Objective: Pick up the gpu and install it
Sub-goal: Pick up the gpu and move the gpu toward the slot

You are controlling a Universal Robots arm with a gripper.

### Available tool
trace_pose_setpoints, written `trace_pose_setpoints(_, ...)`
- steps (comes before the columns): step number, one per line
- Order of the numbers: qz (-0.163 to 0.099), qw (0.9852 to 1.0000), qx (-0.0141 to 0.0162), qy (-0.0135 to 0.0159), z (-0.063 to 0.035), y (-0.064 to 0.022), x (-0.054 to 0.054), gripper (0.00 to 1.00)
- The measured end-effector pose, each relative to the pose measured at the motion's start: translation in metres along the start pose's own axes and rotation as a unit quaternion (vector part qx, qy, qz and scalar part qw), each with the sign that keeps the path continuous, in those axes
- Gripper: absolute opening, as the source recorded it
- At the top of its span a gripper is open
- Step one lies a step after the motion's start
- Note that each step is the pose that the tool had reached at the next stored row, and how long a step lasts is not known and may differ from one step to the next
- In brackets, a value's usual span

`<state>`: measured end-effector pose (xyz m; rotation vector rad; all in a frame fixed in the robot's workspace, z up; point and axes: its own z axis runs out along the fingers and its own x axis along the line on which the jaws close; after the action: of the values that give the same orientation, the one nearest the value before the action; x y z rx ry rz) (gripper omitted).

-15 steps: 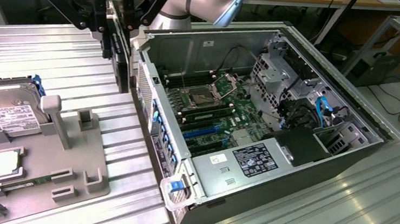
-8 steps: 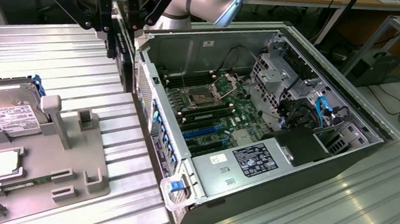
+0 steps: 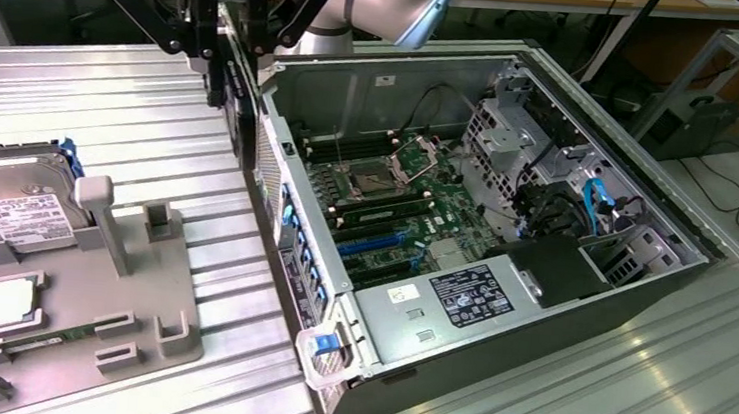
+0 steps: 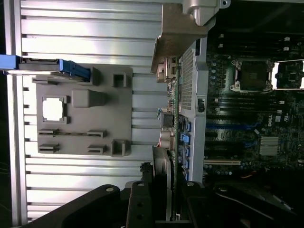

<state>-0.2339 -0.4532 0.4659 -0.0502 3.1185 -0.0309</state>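
From where I stand, the gripper (image 3: 230, 52) hangs high over the slatted metal table (image 3: 149, 118), its black fingers (image 4: 142, 204) drawn in partway and clamped on the gpu (image 4: 174, 123). The card hangs straight down from the fingers, seen edge-on. In the wrist view its green board runs away from the gripper, with the black fan shroud (image 4: 161, 166) closest to the fingers and the silver end bracket (image 4: 178, 42) at the far end. The open computer case (image 3: 475, 226) lies below the gripper and off towards the exterior view's right. The card is just beside the case's outer wall with the blue ports, outside the case and not down in any slot. The motherboard (image 3: 397, 199) is inside the case, further that way. Below the gripper on the other side, well apart, a grey holder tray (image 3: 79, 312) rests on the table. It holds a hard drive (image 3: 9, 201) with a white label, a square processor chip (image 3: 7, 301) and a narrow RAM stick (image 3: 29, 343).
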Motion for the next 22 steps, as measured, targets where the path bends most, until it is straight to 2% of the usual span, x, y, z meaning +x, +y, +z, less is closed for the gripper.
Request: trace_pose_setpoints(22,0.0,1.0,0.0,0.0,0.0005,-0.0007,-0.022,0.28)
